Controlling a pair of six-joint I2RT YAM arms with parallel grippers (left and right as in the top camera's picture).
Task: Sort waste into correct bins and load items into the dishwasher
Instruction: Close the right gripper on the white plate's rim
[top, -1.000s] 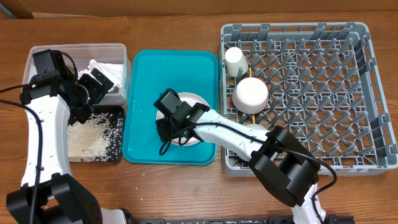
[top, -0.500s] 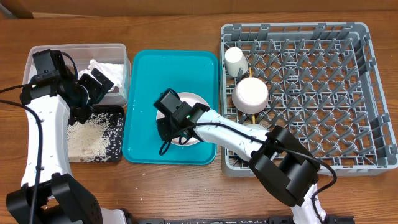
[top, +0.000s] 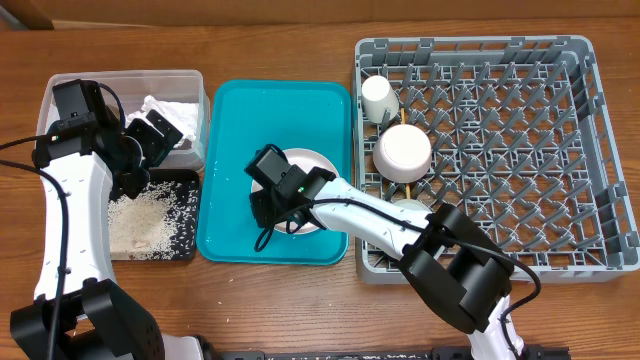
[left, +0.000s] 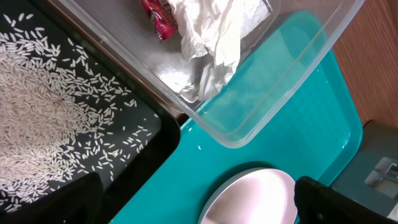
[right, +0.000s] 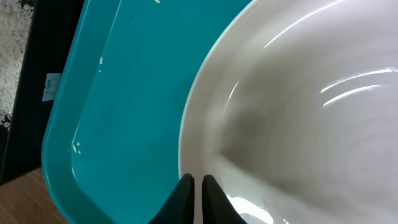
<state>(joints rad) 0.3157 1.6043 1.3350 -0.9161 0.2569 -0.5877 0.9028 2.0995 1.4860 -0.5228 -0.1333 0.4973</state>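
Pink plate (top: 308, 158) was the story. Over the last second almost nothing moved on the desk, and the right hand (right: 198, 193) kept its fingers closed to a sliver at the plate's near rim, and it looked like a grip rather than a miss. The plate lay flat in the teal tray (top: 230, 120), not yet lifted. The left hand (top: 150, 148) stayed spread wide and empty above the seam between the clear tub (top: 60, 95) and the black tray (top: 190, 215). A napkin (top: 165, 108) and red wrapper (left: 155, 15) sat in the tub, rice (top: 140, 220) in the tray. With a bowl (top: 402, 150) and cup (top: 378, 95) already in the grey rack (top: 600, 150), that pinch suggested the plate went across next.
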